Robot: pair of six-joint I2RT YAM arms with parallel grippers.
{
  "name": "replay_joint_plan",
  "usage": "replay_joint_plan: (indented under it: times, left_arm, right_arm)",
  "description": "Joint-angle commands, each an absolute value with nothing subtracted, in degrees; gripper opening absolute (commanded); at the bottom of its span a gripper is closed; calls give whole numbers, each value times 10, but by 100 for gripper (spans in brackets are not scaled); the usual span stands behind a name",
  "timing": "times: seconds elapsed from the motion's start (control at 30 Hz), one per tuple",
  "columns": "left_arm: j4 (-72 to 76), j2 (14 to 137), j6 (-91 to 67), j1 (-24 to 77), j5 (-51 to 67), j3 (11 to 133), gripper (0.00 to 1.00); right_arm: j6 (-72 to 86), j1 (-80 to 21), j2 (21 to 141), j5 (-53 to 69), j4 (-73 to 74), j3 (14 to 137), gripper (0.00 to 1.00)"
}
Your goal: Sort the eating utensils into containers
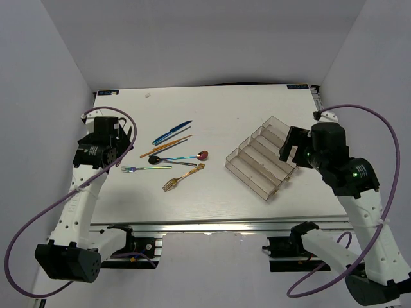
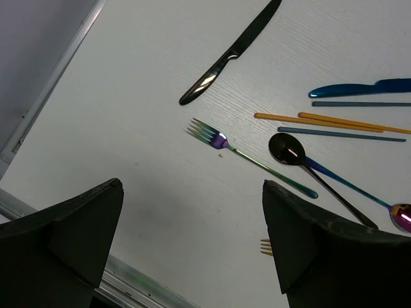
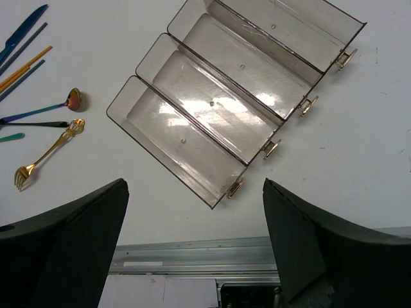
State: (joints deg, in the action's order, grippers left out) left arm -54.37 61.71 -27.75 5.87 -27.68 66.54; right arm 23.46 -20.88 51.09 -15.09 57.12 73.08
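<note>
Top external view: two robot arms are bolted at the near edge of a white worktop.

Nearest that edge, left of centre, lies a gold fork, tines toward the near edge. Just beyond it lies a rainbow fork, running left to right with its tines toward the left edge. Next come a black spoon and a rainbow spoon; their handles cross. Farther back lie a pair of gold chopsticks, two slim blue chopsticks and a blue knife, all slanting toward the far right corner. A black knife lies apart from the group, nearer the left edge; it shows clearly only in the left wrist view.

The left gripper hangs by the left edge, beside the cutlery. Its fingers are spread wide with nothing between them.

On the right half sits the tray, clear smoky plastic, set diagonally, with four long parallel compartments. No utensil is in it. Small gold clips line its end nearest the right edge.

The right gripper hovers over that end of the tray, fingers wide apart and holding nothing.
</note>
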Motion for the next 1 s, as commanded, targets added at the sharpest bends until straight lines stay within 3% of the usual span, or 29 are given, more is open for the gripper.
replay_joint_plan:
  times: [0.0,0.43,0.73,0.97]
  left_arm:
    - [-526,617,-288,63,-279,657,98]
    - [-493,636,-249,69,-228,647,98]
    - [-408,761,-208,185,-85,620,98]
    - [-385,871,-152,285,0,632,81]
  right_arm:
    - [241,-209,506,-164,579,741,89]
    - [225,-210,491,-115,552,725,89]
    - [210,-210,519,-71,556,718,89]
    - [201,-209,504,-36,552,685,89]
